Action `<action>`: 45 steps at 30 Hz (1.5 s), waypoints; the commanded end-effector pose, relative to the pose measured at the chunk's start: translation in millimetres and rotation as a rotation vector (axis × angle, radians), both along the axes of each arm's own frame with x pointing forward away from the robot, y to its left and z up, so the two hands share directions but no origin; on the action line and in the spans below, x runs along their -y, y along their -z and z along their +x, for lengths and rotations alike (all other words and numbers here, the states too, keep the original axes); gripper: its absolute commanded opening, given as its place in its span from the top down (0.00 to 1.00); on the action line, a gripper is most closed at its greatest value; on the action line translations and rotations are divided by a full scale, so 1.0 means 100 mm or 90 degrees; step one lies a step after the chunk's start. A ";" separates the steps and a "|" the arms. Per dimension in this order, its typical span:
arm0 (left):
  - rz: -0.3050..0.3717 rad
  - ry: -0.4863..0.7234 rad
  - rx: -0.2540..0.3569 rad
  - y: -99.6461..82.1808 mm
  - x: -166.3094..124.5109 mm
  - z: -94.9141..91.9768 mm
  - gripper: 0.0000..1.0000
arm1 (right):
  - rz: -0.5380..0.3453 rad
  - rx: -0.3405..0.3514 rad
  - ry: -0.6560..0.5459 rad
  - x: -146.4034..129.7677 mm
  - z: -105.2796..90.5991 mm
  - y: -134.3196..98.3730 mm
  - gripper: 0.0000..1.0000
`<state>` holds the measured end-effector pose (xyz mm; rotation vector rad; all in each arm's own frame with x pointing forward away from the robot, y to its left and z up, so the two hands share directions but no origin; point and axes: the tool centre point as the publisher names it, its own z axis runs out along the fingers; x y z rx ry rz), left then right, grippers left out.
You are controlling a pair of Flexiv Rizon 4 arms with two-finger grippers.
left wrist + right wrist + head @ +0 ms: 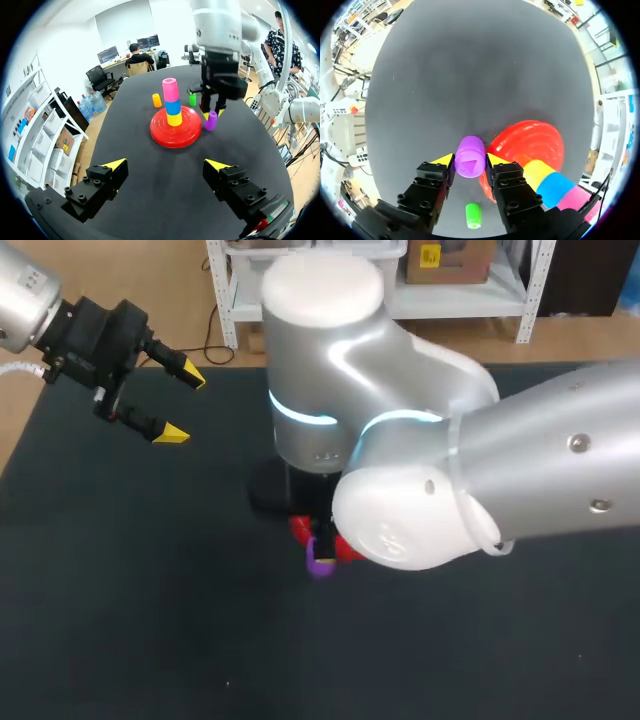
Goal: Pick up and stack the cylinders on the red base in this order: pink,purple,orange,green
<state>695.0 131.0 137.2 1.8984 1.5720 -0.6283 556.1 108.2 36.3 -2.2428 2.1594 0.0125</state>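
Observation:
The red base (161,134) carries a stack of a yellow (174,119), a blue (173,107) and a pink cylinder (170,90). My right gripper (212,114) is shut on the purple cylinder (212,121), low beside the base's rim. In the right wrist view the purple cylinder (469,157) sits between the yellow tips of the right gripper (470,161), next to the red base (530,145). The orange cylinder (157,100) and the green cylinder (192,99) stand on the table to the right of the base. My left gripper (185,405) hangs open at the table's far left, holding nothing.
The black table (120,620) has bare room in front and at the left. My right arm (420,490) covers most of the base (300,530) in the head view; only a bit of the purple cylinder (320,560) shows there.

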 end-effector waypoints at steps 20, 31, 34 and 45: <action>0.001 0.001 0.000 0.00 0.00 0.01 0.00 | 0.074 0.049 0.055 0.28 0.66 -1.76 1.00; 0.001 0.001 0.000 0.00 0.00 0.01 0.00 | 0.054 0.054 0.093 0.43 0.87 -1.67 1.00; 0.001 0.001 0.000 0.00 0.00 0.01 0.00 | 0.044 0.055 0.089 0.44 0.87 -1.64 1.00; 0.001 0.001 0.000 0.00 0.00 0.01 0.00 | 0.040 0.049 0.101 0.50 0.92 -1.54 1.00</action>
